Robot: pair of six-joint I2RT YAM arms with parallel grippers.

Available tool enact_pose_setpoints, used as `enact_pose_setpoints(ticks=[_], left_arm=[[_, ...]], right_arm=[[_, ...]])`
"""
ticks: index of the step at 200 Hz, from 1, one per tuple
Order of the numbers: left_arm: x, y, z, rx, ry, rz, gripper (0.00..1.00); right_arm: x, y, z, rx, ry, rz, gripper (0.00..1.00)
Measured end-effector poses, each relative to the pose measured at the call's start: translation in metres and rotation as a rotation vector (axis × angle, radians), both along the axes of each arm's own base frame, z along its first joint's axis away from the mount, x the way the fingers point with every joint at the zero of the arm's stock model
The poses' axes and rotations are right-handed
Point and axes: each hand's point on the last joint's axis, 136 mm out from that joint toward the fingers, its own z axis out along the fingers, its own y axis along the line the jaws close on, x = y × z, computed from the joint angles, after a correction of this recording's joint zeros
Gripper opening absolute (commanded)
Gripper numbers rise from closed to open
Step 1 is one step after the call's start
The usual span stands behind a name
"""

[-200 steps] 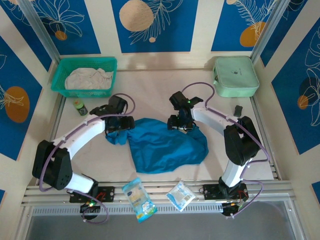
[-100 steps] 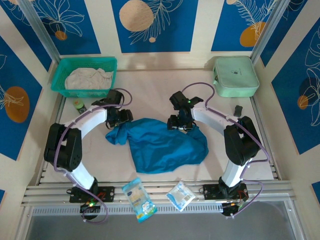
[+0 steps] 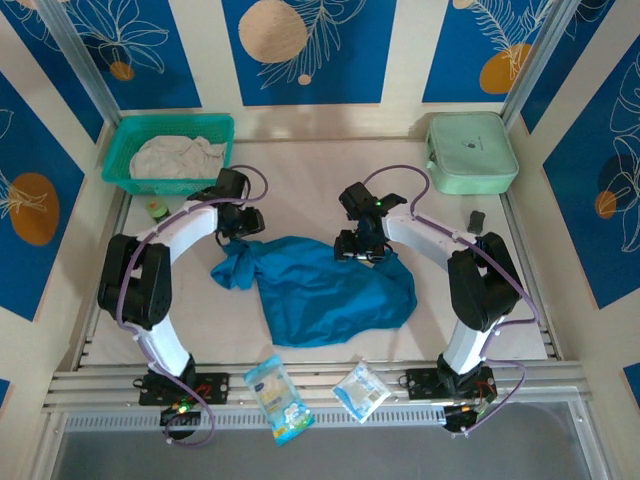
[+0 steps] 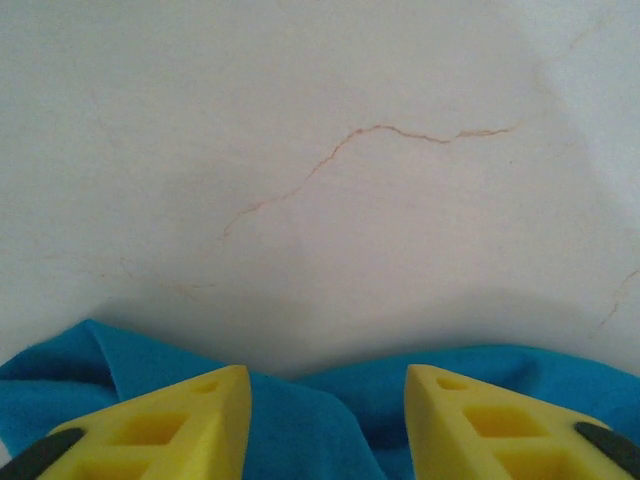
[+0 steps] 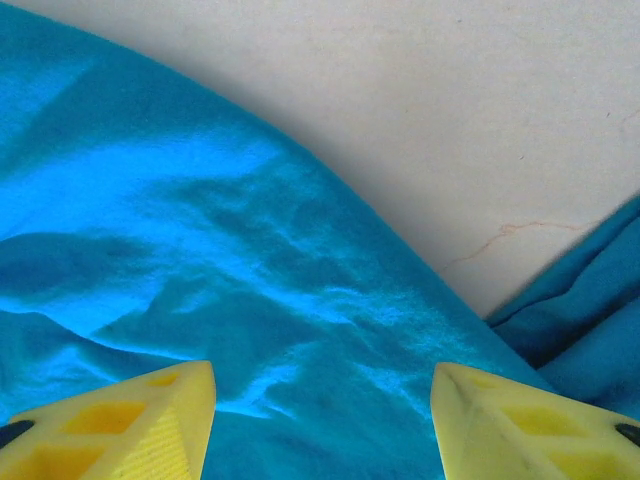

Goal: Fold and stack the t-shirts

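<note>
No text or number was legible — printing on the yellow-blue packet (image 3: 279, 397) and the pale packet (image 3: 361, 390) was unreadably small.

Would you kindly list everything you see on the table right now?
blue t-shirt: one, teal-blue, crumpled at table centre
white t-shirt: one, off-white, bundled in basket
basket: one, teal, far left corner
case: one, mint-green, far right corner
bottle: one, green, beside basket
black object: one, small, right side
packets: two, pale, near edge
table: one, cream, under everything
left gripper: one, yellow, open at shirt's left edge
right gripper: one, yellow, open over shirt
</note>
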Motion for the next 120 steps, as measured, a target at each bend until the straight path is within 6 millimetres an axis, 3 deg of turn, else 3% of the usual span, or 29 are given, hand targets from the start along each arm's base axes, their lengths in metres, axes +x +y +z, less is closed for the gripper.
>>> enact_pose_setpoints(ticks=[16, 43, 76, 96, 120], left_arm=[[-0.001, 0.0, -0.001, 0.001, 0.003, 0.001, 0.64], [-0.01, 0.01, -0.001, 0.046, 0.009, 0.006, 0.67], [-0.014, 0.028, 0.025, 0.111, -0.048, 0.048, 0.67], [-0.015, 0.036, 0.041, 0.123, -0.086, 0.075, 0.61], [-0.018, 0.038, 0.04, 0.112, -0.069, 0.097, 0.52]], right_arm=[[0.0, 0.0, 0.0, 0.0, 0.0, 0.0, 0.59], [0.0, 0.001, 0.0, 0.004, -0.001, 0.001, 0.59], [0.003, 0.004, 0.001, 0.018, -0.01, 0.003, 0.59], [0.003, 0.006, 0.001, 0.025, -0.014, 0.006, 0.59], [0.002, 0.006, -0.001, 0.024, -0.011, 0.007, 0.59]])
